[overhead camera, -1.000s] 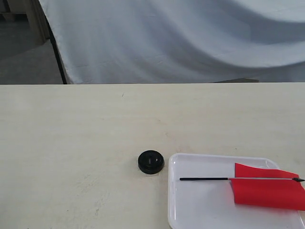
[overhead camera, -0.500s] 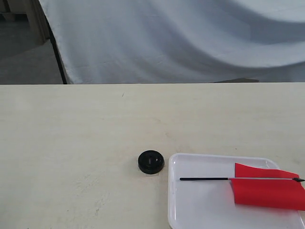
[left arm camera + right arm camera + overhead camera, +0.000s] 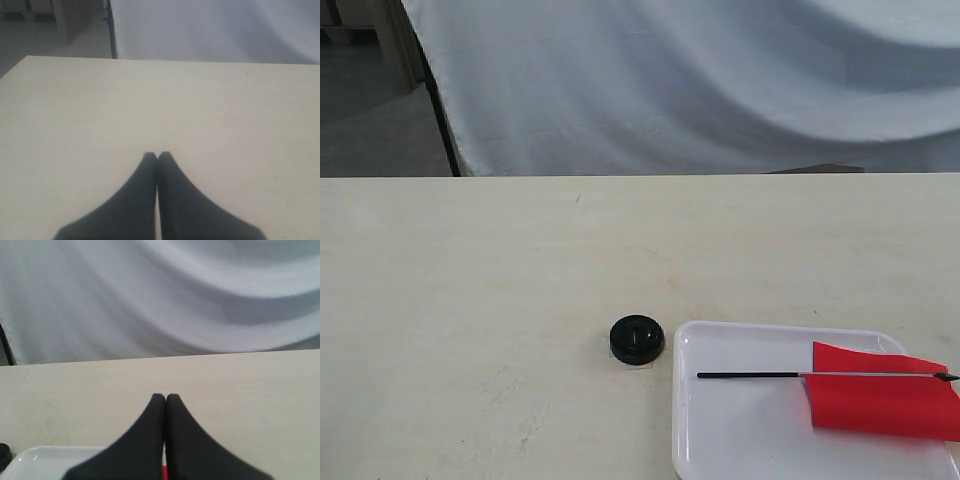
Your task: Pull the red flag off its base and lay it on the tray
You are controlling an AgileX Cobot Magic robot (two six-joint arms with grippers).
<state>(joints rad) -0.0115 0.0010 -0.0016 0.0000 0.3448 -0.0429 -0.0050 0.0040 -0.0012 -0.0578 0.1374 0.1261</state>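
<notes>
The red flag (image 3: pixel 880 400) lies flat in the white tray (image 3: pixel 720 440) at the front right of the table, its thin black pole (image 3: pixel 750 376) pointing left. Just left of the tray stands the round black base (image 3: pixel 637 340), with nothing in it. Neither gripper shows in the exterior view. In the left wrist view my left gripper (image 3: pixel 157 156) is shut over bare table with nothing between its fingers. My right gripper (image 3: pixel 165 397) is also shut and holds nothing; a corner of the tray (image 3: pixel 35 460), a sliver of the red flag (image 3: pixel 164 472) and an edge of the base (image 3: pixel 3 455) show below it.
The pale wooden table (image 3: pixel 520 260) stretches wide to the left and back. A white cloth backdrop (image 3: pixel 720 80) hangs behind its far edge, with a dark pole (image 3: pixel 440 110) at the back left.
</notes>
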